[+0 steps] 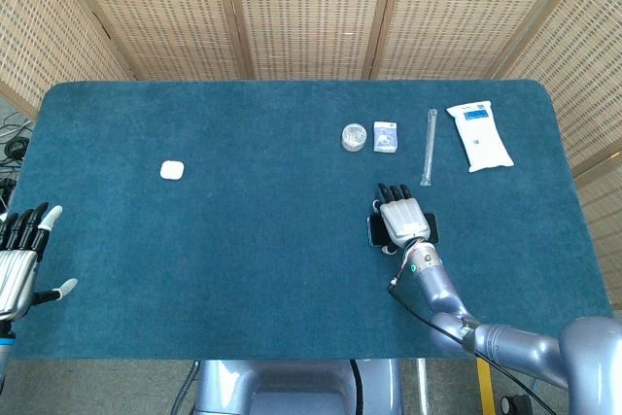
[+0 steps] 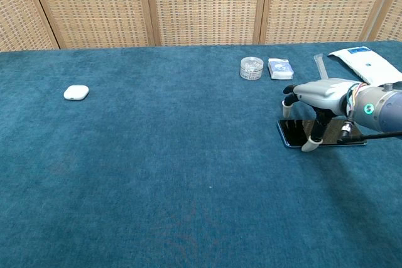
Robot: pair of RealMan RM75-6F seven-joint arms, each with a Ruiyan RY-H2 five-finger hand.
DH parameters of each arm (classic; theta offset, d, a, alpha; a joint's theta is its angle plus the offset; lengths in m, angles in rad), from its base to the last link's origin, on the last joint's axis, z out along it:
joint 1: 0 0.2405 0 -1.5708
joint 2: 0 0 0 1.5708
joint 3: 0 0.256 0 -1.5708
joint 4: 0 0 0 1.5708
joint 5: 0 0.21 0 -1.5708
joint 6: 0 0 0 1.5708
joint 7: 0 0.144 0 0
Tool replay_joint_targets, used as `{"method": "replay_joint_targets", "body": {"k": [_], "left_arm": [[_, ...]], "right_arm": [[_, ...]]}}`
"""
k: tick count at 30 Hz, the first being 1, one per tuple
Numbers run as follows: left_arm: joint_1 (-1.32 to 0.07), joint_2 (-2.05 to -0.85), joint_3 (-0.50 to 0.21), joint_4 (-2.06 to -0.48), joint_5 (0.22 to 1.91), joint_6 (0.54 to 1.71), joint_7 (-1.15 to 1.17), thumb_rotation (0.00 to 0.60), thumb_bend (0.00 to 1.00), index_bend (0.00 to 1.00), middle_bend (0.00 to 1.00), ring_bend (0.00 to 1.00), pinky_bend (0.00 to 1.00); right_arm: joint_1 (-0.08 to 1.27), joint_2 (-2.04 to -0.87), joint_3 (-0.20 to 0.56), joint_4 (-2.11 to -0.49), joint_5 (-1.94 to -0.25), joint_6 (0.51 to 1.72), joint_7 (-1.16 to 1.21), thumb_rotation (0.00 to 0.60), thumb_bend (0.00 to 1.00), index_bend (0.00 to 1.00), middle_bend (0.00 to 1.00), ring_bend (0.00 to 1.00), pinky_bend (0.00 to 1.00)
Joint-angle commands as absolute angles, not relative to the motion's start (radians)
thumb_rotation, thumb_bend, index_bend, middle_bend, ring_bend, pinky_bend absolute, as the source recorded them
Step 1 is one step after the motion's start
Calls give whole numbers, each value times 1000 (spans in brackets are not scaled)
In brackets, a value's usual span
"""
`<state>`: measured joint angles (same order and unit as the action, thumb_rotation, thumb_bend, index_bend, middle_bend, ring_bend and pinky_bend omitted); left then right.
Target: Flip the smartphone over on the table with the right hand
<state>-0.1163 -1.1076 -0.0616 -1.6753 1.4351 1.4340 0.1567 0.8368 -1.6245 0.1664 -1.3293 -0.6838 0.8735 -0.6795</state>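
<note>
No legible writing on smartphone (image 2: 295, 132).

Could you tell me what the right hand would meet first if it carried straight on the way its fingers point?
Probably the small blue-and-white packet; the right hand points up-table toward it, though depth is unclear.

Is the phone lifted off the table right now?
No, the smartphone lies flat on the table under the right hand.

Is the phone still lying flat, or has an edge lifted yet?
Flat: in the chest view the smartphone lies level on the cloth, with the right hand arched over it.
</note>
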Motion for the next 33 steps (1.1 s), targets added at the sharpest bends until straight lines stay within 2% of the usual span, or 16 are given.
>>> {"method": "replay_joint_targets", "body": {"k": [1,6,11,14,20,33], "left_arm": [[-117,-1108,-61,-1674,1434,1433,155,600,0,0,0,0,0],[-119,-1107,-61,-1673,1431,1430,155,600,0,0,0,0,0],[-122,-1109,-61,-1672,1428,1426,156,600,0,0,0,0,0],[-123,-1110,-61,-1673,1427,1425,158,600,0,0,0,0,0],[-123,-1109,-60,-1675,1428,1427,158,600,0,0,0,0,0],[-124,-1105,-58,-1675,1430,1427,149,600,0,0,0,0,0]], "right_arm": [[842,-1628,163,-1320,-674,869,-683,600,131,293,0,0,0],[856,-1630,152,-1305,-635,853,-703,600,196,351,0,0,0],[861,-1630,149,-1298,-630,846,-692,600,345,499,0,0,0],[858,-1629,152,-1305,-656,849,-665,600,385,558,0,0,0],[848,-1630,148,-1308,-720,854,-612,600,403,591,0,0,0],[827,-1630,155,-1308,-815,877,-524,600,414,596,0,0,0]]}}
